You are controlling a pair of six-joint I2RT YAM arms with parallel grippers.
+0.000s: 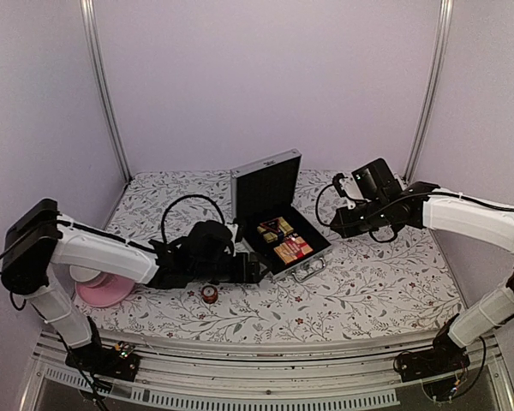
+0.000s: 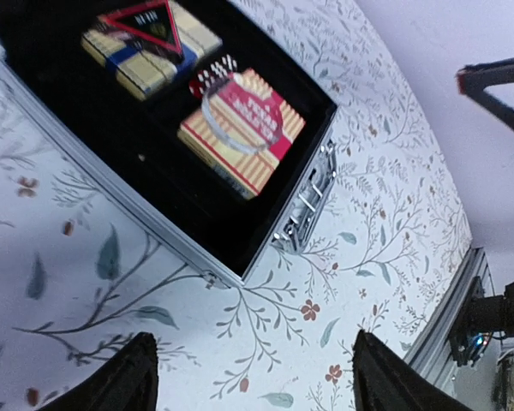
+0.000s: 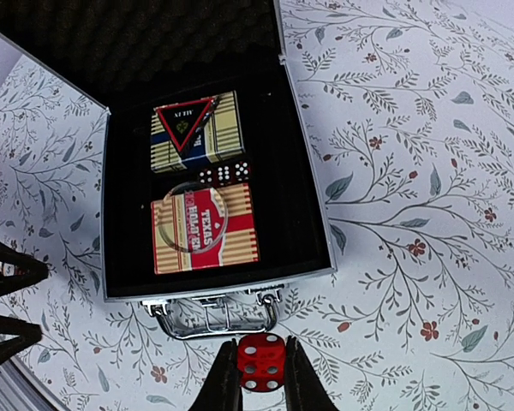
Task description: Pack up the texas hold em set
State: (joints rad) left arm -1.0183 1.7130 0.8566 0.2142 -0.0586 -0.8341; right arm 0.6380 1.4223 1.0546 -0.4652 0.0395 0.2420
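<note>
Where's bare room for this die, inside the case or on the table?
In the case, the black strip right of the card packs is bare, likely room for the die; the middle is crowded: packs, dice, tokens. The table right of the case is bare.

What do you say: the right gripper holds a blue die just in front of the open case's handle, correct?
Not quite: the die is red, not blue. The right wrist view shows the right gripper shut on it, just in front of the open case and its handle.
</note>
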